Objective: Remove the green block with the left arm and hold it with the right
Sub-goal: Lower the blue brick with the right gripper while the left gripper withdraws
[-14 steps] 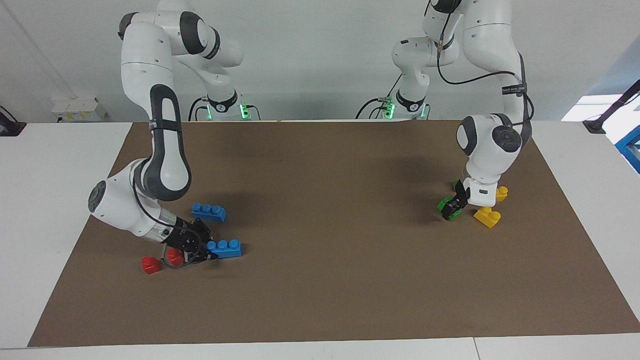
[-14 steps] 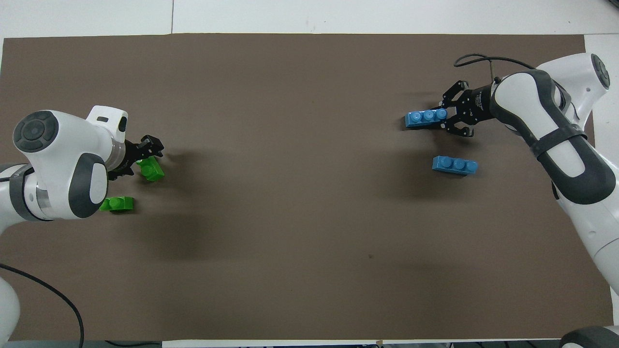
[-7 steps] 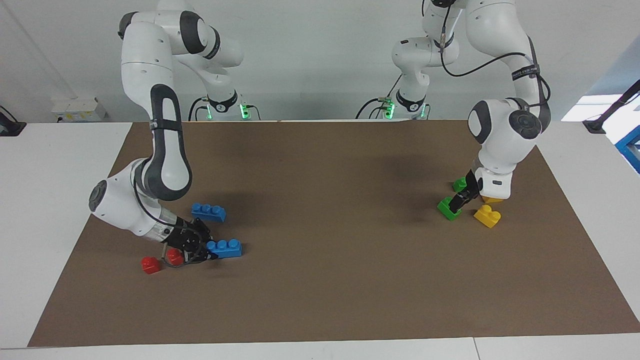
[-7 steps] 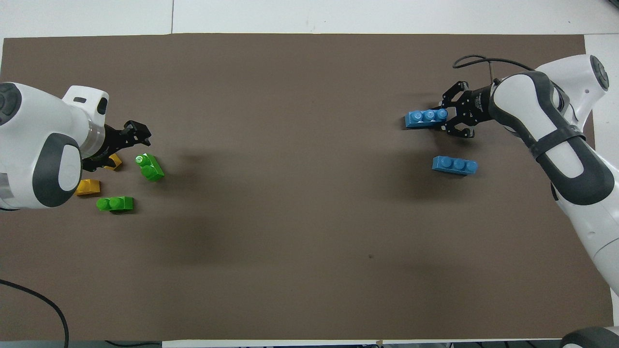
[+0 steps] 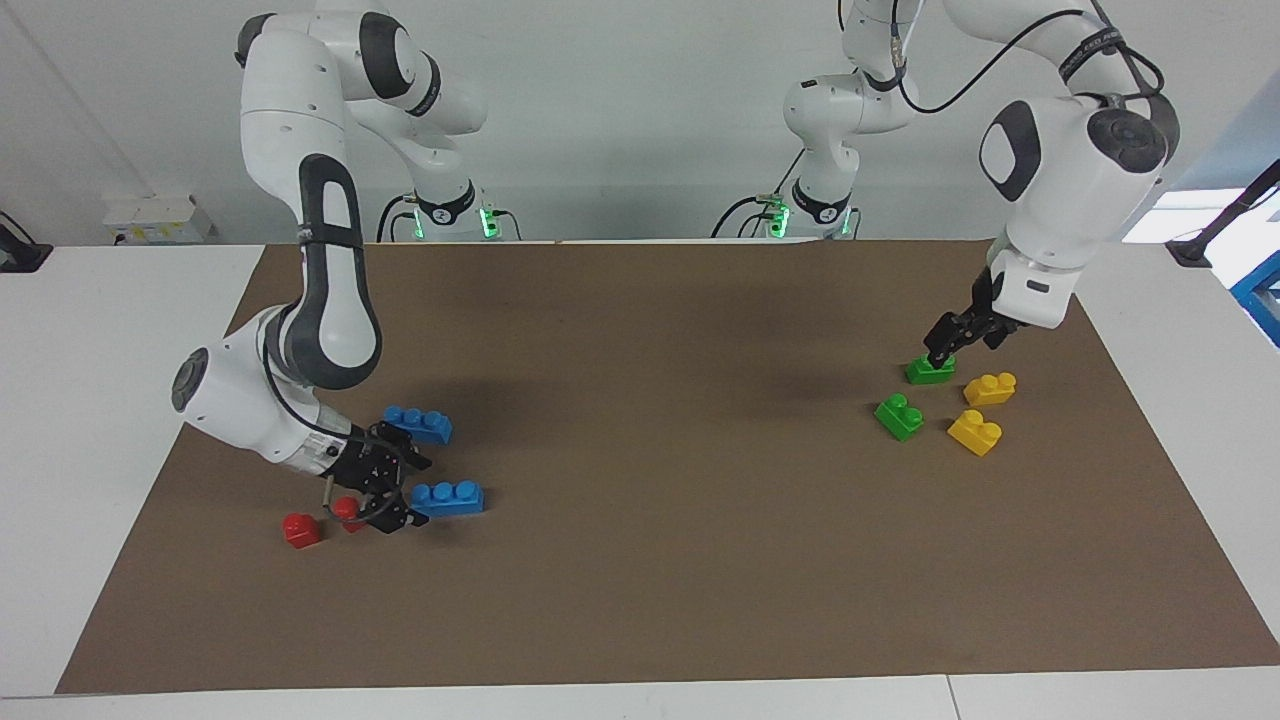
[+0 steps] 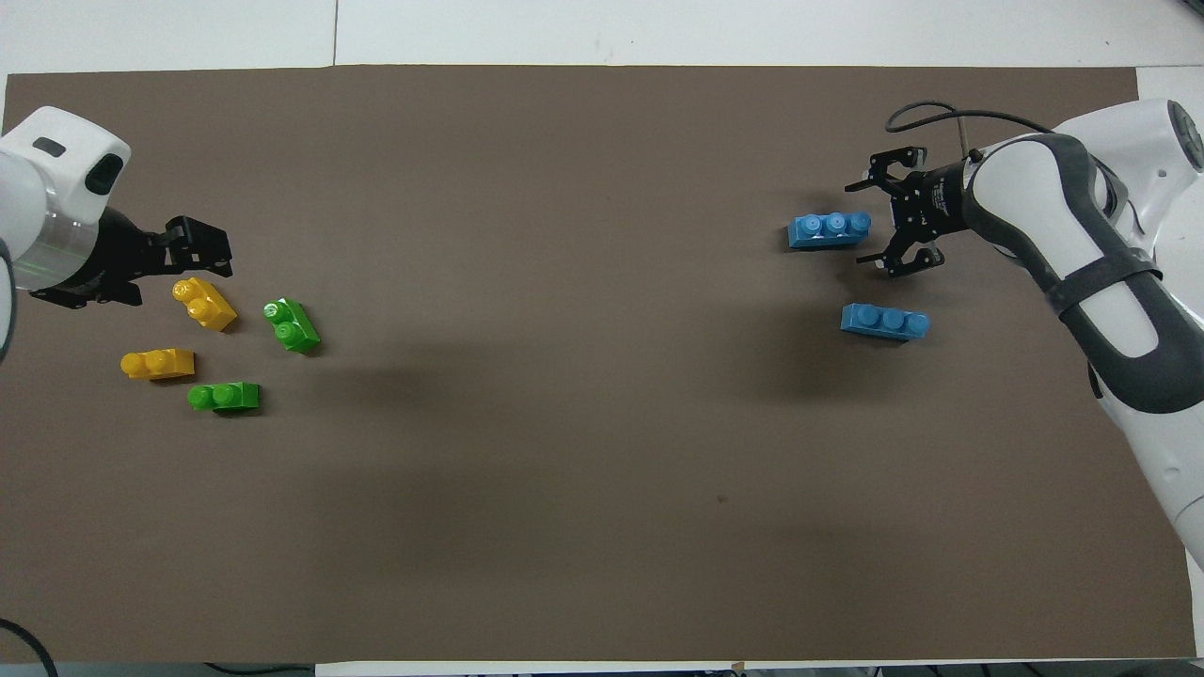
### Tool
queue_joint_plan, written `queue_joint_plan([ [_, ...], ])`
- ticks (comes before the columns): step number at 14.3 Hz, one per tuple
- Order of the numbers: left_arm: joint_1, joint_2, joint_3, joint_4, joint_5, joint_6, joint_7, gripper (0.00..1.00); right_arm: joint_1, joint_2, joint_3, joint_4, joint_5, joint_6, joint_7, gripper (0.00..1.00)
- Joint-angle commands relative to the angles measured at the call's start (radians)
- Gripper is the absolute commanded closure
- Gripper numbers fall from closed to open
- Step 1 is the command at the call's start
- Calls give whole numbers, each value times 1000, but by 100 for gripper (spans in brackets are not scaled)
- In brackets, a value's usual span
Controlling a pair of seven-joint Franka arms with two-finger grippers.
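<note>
At the left arm's end of the tabletop (image 5: pixel 640 620) lie two green blocks: one green block (image 5: pixel 899 416) (image 6: pixel 292 325) stands alone, and the second green block (image 5: pixel 930 370) (image 6: pixel 224 397) lies nearer to the robots than it. Neither is stacked on anything, so I judge the removal already done. My left gripper (image 5: pixel 948 344) (image 6: pixel 196 246) hangs raised above the second green block, apparently clear of it; it carries nothing, and its fingers are apart. Beside the first green block, toward the left arm's end, lie two yellow blocks (image 5: pixel 975 431) (image 6: pixel 204 304), both free.

At the right arm's end, my right gripper (image 5: pixel 395 490) (image 6: pixel 884 226) sits low over the tabletop with its fingers spread, empty, just beside one blue block (image 5: pixel 448 497) (image 6: pixel 829 229) and apparently not touching it. A second blue block (image 5: pixel 418 424) (image 6: pixel 884 322) lies nearer to the robots than that one. Two red blocks (image 5: pixel 301 529) lie beside the gripper, farther toward the right arm's end.

Judged from this layout, both grippers hold nothing and the holding role of the right arm looks finished; what remains appears to be retreat of both arms.
</note>
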Motion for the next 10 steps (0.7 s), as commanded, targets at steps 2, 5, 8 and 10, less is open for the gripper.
queue_joint_plan([
  [2, 11, -121, 0, -9, -10, -127, 102, 0, -12, -96, 4, -23, -27, -73, 7, 0],
  [5, 11, -157, 0, -17, -10, -164, 130, 0, -22, -168, -2, -21, -81, -131, 6, 0],
  [8, 8, -146, 0, 11, -9, -166, 124, 0, -19, -244, 3, 3, -180, -167, -5, 0],
  [10, 2, -138, 11, 40, -19, -224, 122, 0, -12, -280, 4, 34, -231, -205, -22, 0],
])
